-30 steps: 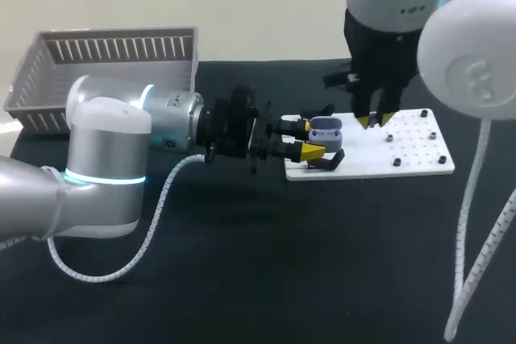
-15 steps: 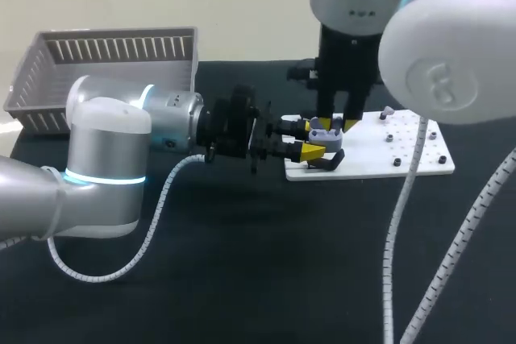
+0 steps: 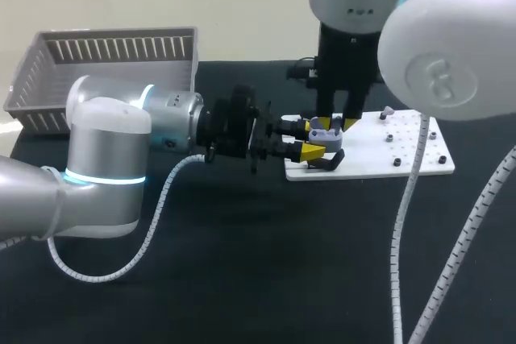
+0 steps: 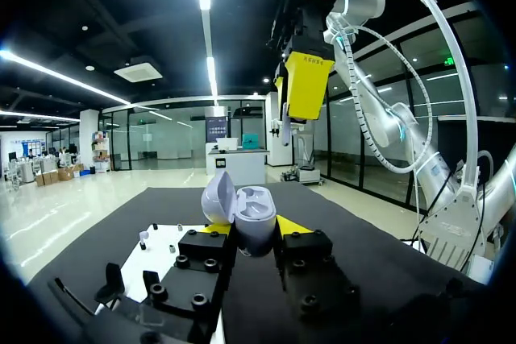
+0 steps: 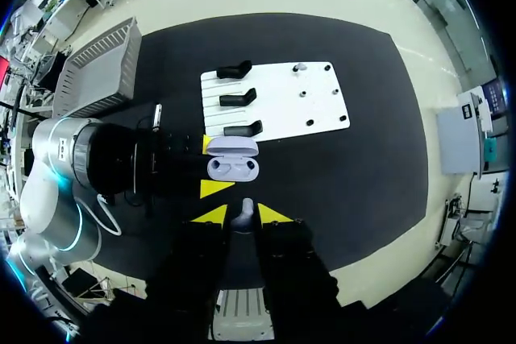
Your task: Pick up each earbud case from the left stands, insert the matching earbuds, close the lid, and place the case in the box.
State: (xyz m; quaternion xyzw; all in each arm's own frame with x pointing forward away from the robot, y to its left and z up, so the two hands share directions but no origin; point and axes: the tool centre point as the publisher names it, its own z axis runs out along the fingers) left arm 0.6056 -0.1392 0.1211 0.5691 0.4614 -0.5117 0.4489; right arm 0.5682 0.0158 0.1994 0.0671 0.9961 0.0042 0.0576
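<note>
An open lavender earbud case (image 4: 240, 203) sits upright between the yellow fingertips of my left gripper (image 4: 252, 230), which is shut on it from both sides. In the head view the case (image 3: 326, 129) is held at the left end of the white plate (image 3: 403, 151), with my left gripper (image 3: 310, 139) reaching in from the left. My right gripper (image 3: 336, 123) hangs just above the case, pointing down. In the right wrist view it (image 5: 243, 217) is shut on a small white earbud (image 5: 244, 205), directly over the case's open wells (image 5: 232, 168).
Three black stands (image 5: 240, 98) line the plate's left side, and small pegs (image 3: 397, 163) dot its right half. A grey slatted basket (image 3: 105, 62) stands at the table's back left. My left arm's forearm (image 3: 169, 122) lies over the table's left side.
My right arm has swung left from over the plate's pegs to above the held case, then stayed there. The left arm and case have not moved.
</note>
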